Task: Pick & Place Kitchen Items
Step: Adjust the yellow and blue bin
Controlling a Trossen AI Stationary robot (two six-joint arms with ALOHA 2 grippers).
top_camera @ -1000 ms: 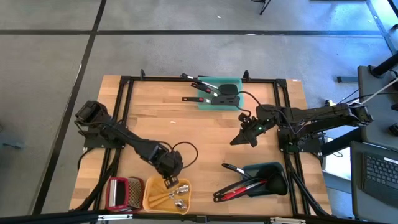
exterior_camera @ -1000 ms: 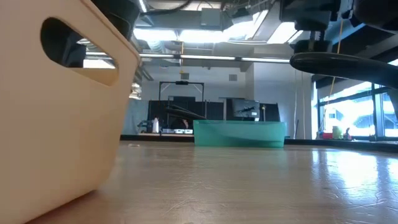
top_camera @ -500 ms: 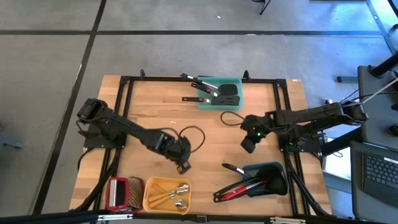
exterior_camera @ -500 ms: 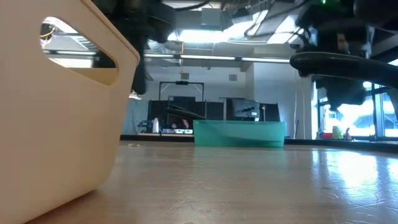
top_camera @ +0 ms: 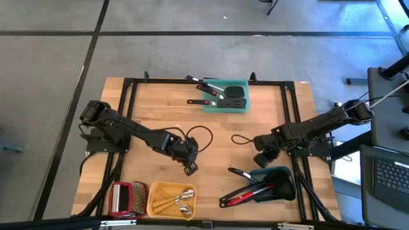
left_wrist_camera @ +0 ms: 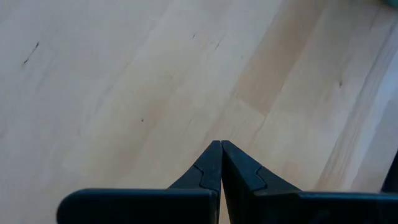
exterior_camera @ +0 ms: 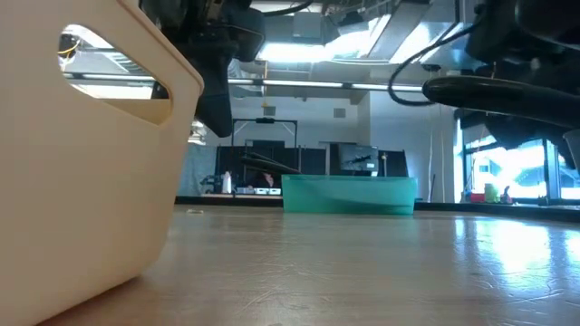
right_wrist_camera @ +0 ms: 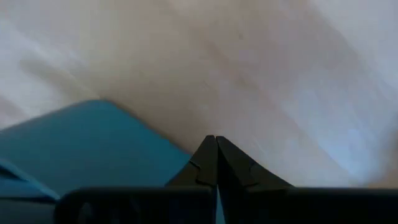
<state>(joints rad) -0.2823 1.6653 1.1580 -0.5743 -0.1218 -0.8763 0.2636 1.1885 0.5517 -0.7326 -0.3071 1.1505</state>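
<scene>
I see my left gripper (top_camera: 190, 168) clenched empty over bare wooden table (top_camera: 217, 137); right gripper (top_camera: 261, 160) clenched empty beside the grey-blue rectangular tray (top_camera: 278, 174).

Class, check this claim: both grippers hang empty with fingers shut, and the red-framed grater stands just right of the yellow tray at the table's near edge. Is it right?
One detail is wrong. The high view shows the grater just left of the yellow tray, not right of it. The rest holds: the left gripper and right gripper are both empty, fingers shut, as the wrist views show.
</scene>
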